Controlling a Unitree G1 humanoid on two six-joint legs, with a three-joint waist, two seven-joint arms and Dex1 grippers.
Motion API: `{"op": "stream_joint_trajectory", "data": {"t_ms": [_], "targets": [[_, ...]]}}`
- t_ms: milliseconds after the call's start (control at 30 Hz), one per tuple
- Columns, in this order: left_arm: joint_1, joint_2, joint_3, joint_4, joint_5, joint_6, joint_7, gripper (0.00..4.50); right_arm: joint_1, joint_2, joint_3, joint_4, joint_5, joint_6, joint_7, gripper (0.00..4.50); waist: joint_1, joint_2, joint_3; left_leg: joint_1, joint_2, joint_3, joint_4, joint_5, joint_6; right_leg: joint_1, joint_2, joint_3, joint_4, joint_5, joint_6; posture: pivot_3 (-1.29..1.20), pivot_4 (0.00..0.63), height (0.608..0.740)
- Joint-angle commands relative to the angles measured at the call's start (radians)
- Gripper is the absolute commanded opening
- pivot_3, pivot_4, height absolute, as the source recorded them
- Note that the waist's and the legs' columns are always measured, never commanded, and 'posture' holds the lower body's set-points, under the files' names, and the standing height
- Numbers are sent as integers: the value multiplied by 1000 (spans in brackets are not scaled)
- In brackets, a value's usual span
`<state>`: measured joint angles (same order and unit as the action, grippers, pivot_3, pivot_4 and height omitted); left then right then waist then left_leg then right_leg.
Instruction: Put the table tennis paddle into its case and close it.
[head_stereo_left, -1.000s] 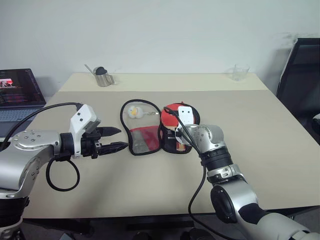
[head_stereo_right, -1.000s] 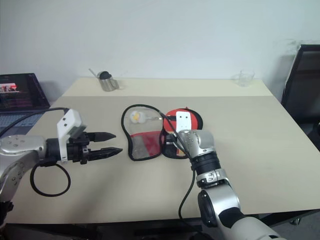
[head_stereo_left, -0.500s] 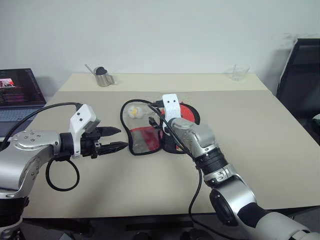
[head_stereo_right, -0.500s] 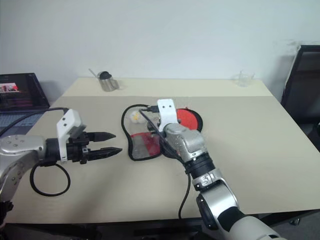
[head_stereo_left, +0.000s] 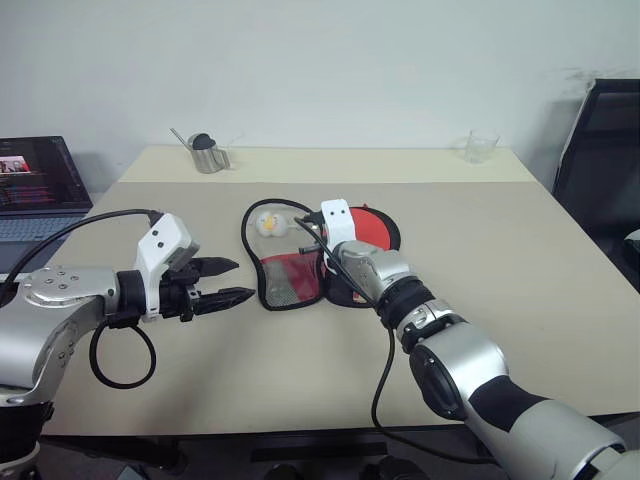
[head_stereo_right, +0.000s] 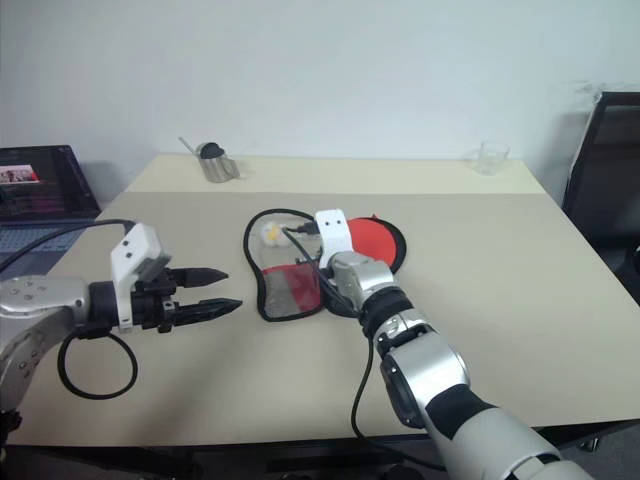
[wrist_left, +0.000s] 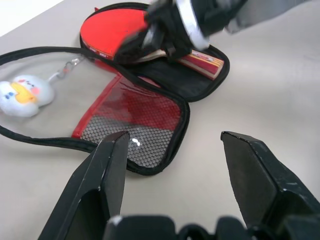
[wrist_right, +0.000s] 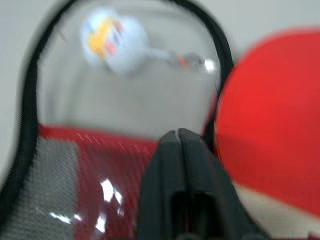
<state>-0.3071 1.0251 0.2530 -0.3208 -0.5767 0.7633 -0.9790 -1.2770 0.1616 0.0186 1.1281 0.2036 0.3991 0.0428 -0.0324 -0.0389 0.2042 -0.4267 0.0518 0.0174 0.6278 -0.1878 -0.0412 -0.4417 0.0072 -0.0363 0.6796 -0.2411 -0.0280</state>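
One counter (head_stereo_left: 560, 290) carries the lot. At the middle of the frame lies one case (head_stereo_left: 285, 262), spread open, with one white plush charm (head_stereo_left: 267, 223) in its clear half and one table tennis paddle (head_stereo_left: 372, 226) in the other. Along the far edge stand two vessels — one metal cup (head_stereo_left: 207, 155) at upper left, one clear glass (head_stereo_left: 481, 146) at upper right. One laptop (head_stereo_left: 35, 187) sits at far left, one dark chair (head_stereo_left: 600, 150) at far right.

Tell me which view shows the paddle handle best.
Left wrist view: the table tennis paddle lies in the open case, and its wood handle pokes out past the right gripper. Head views show just the red face, the arm covering the handle. Right wrist view catches the red face and a pale strip below.
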Motion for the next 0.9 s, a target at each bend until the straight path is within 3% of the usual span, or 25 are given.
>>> {"op": "stream_joint_trajectory", "data": {"t_ms": [33,900], "targets": [[10,19,55,-44,-19,9,10,3181,-50,66,-22,38,-23,-72,-7,15,0,0,0,0,0,0,0,0,0,0,0,0,0,0,0,0,150,740],[38,33,83,-79,-44,37,34,3181,-60,48,-47,122,-112,-111,-68,15,2,0,0,0,8,0,0,0,0,0,1,0,0,0,0,0,150,740]]}}
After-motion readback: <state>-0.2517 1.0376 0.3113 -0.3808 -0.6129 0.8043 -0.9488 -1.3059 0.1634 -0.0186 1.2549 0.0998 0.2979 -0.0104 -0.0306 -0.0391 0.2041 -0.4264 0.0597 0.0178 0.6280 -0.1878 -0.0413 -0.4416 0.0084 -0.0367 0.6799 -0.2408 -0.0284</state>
